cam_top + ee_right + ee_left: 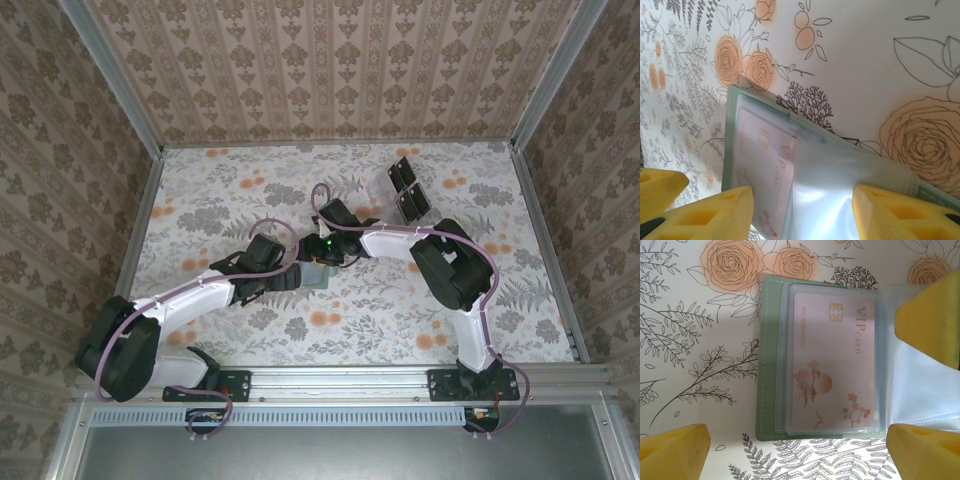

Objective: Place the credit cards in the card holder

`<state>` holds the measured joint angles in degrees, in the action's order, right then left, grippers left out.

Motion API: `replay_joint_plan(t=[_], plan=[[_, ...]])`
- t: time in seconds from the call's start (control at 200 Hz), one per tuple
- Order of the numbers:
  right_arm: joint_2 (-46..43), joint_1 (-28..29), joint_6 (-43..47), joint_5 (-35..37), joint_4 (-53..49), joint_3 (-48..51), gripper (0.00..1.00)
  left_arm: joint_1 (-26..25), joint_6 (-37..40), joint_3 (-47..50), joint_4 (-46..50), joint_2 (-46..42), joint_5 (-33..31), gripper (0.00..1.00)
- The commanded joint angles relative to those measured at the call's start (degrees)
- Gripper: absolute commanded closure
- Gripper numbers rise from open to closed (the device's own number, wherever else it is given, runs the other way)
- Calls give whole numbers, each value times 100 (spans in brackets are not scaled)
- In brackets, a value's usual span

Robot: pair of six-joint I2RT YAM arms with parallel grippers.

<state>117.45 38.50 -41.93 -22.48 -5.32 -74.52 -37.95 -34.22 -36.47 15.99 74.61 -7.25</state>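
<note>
The card holder point(767, 365) lies open and flat near the middle of the table point(685, 340), with a pink card point(832, 365) tucked in a clear pocket. A second pocket leaf point(825, 195) lies between the spread fingers of the right gripper point(802, 202). The left gripper point(797, 435) hovers above, jaws wide, gripping nothing.

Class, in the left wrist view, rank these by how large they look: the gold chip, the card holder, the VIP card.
1. card holder
2. VIP card
3. gold chip
All three lie flat together at about the same distance, so the order is sure.
</note>
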Motion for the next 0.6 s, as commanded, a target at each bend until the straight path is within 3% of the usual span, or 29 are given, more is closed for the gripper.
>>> replay_joint_plan(t=[0.0, 0.205, 0.595], plan=[[-387, 25, 380, 480, -707, -45, 43, -35, 54, 52, -61, -100, -18, 0], [-579, 96, 870, 983, -1404, -353, 43, -43, 31, 57, -65, -113, -32, 0], [-339, 249, 1019, 1105, -1653, -631, 44, -45, 56, 35, -89, -78, -23, 0]])
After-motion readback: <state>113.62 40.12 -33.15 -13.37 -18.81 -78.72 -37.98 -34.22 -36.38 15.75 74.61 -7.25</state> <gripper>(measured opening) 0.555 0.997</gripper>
